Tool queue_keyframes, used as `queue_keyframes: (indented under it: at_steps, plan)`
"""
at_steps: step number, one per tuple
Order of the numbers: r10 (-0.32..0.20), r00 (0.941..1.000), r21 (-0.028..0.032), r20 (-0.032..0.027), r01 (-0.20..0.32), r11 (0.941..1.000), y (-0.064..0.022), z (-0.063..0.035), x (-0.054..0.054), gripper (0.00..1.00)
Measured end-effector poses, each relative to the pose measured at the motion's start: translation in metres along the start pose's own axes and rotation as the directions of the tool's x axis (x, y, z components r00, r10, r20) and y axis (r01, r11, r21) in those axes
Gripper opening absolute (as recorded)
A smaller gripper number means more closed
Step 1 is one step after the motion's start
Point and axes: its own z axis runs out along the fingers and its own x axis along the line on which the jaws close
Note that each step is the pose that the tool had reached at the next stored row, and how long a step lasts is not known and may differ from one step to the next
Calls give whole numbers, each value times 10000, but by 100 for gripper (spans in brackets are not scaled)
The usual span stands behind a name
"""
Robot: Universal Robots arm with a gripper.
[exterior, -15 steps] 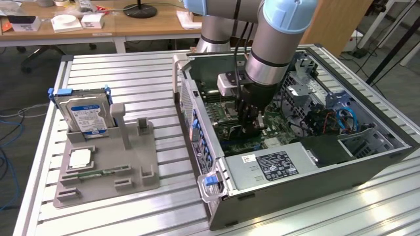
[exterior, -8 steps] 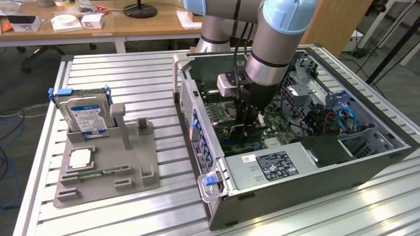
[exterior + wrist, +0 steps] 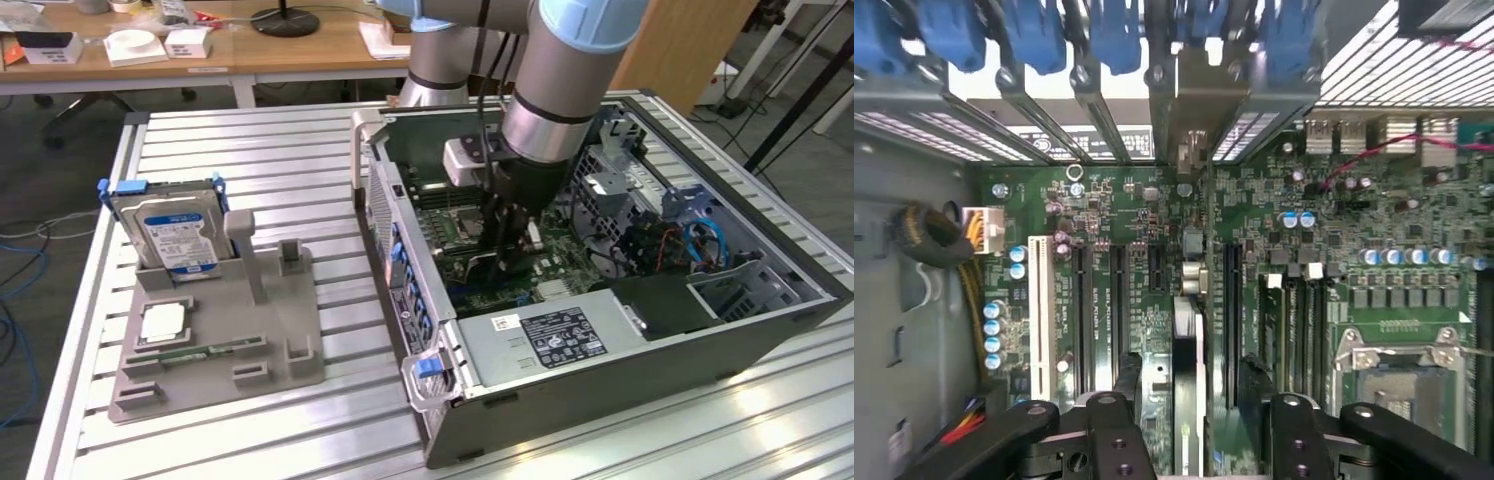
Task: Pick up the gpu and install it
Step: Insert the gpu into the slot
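The gpu [image 3: 1190, 300] is seen edge-on as a thin card standing upright in a motherboard slot, its silvery bracket end [image 3: 1192, 140] against the case's rear wall. My gripper [image 3: 1191, 390] straddles it with its jaws open; the black fingers [image 3: 1130, 378] stand clear of the card on both sides. In the exterior view the gripper [image 3: 511, 262] reaches down inside the open computer case [image 3: 601, 350], over the green motherboard [image 3: 461, 215], and it covers the card.
A grey fixture [image 3: 267, 330] on the slatted table holds a silver hard drive with a blue label [image 3: 174, 235], a square chip [image 3: 163, 322] and a green memory stick [image 3: 200, 352]. The processor socket [image 3: 1399, 370] and cables [image 3: 687, 245] lie beside the gripper inside the case.
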Motion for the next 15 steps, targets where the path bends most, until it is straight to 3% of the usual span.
queue_keyframes:
  at_steps: [8, 13, 15]
  plan:
    - [0, 10000, 0, -1, 0, 10000, 10, -266, -4, 51]
    - [0, 10000, 2, 2, 0, 10000, 10, -278, -5, 49]
    - [-1, 10000, 3, 1, 1, 10000, 10, -278, -5, 38]
